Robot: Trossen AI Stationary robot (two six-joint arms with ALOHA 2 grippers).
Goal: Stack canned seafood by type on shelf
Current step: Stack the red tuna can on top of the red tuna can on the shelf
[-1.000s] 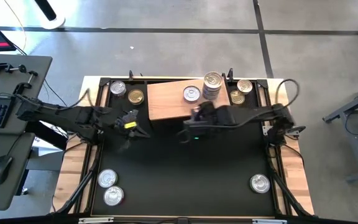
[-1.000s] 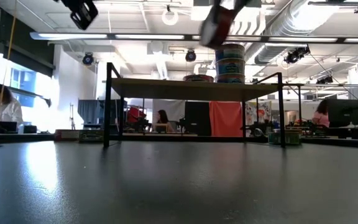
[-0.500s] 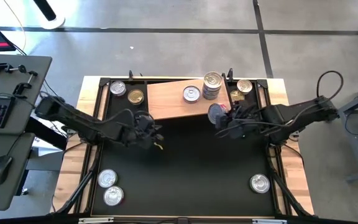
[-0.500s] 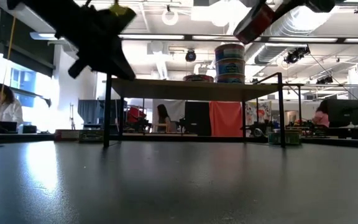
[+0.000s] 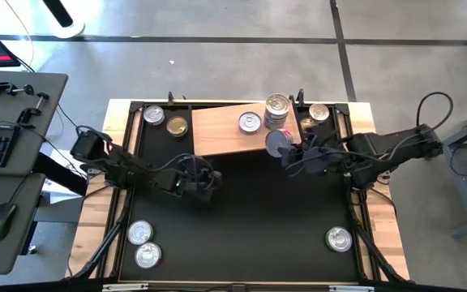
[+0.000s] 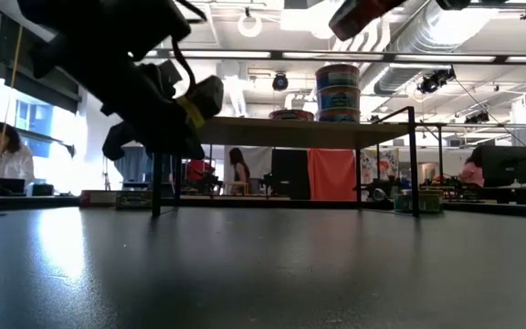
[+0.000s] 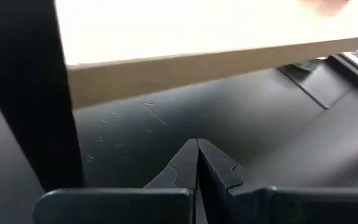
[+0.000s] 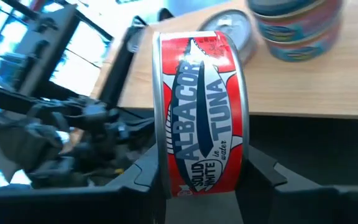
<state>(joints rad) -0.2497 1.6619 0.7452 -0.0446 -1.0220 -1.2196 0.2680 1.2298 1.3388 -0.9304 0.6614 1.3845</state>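
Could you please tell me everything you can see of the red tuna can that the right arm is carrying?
The red tuna can is a round, flat tin with silver metal rims and a red side label with a fish picture and the words "Albacore Tuna". It is held on edge between the fingers of the right hand, up in the air at the front edge of the wooden shelf, touching nothing else.

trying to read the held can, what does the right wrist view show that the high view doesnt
Right wrist view only: the red label on the held can, reading albacore tuna, clamped in the right claw.
High view only: loose cans on the black mat.
Both: the shelf with its blue-labelled stack.
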